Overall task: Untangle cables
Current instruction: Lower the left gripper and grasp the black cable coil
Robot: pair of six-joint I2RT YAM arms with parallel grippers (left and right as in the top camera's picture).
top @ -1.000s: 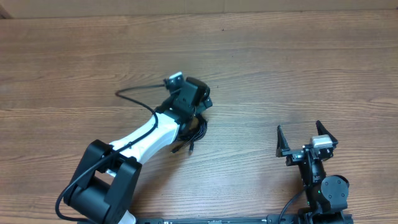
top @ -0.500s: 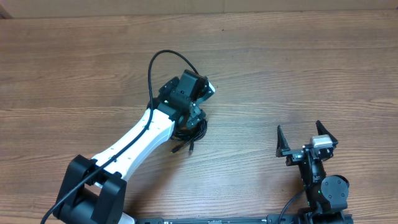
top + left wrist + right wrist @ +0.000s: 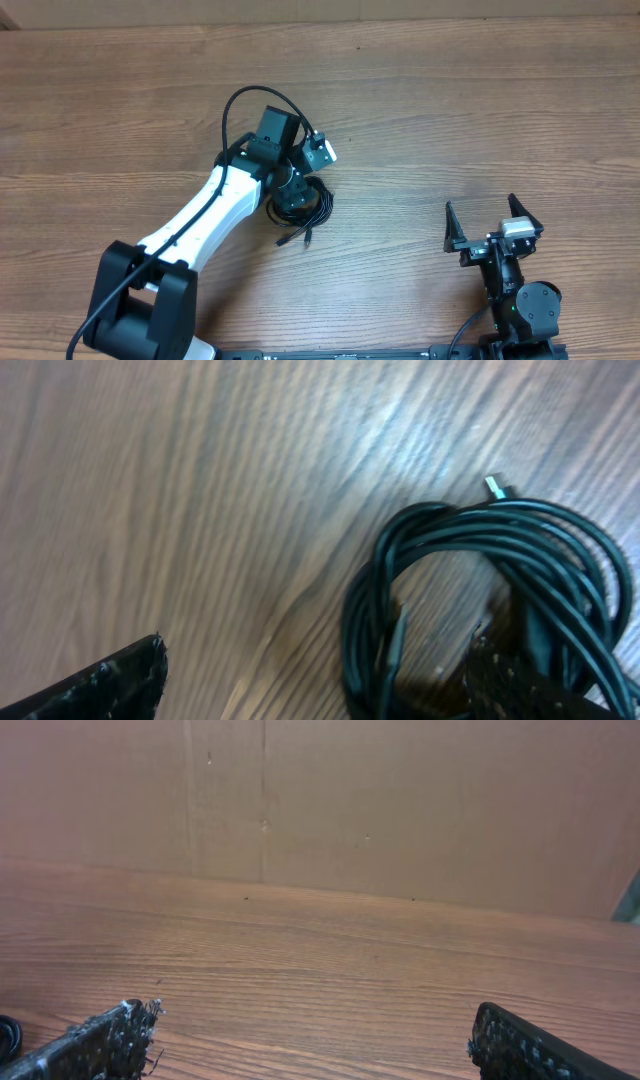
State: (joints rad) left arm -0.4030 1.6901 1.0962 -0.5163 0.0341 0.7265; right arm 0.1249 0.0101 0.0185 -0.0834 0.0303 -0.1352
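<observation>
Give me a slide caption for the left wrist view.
Open left gripper above the wooden table, coiled black cables lying to one side, a small plug sticking out.

Overhead looked straight down on table (image 3: 480,100), left wrist close over cables (image 3: 500,535), shared with overhead, right wrist low, faced across table to wall (image 3: 400,800).

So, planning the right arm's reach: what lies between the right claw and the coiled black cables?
Only bare wooden tabletop, seen overhead, separates the right claw from the thin black coiled cables.
</observation>
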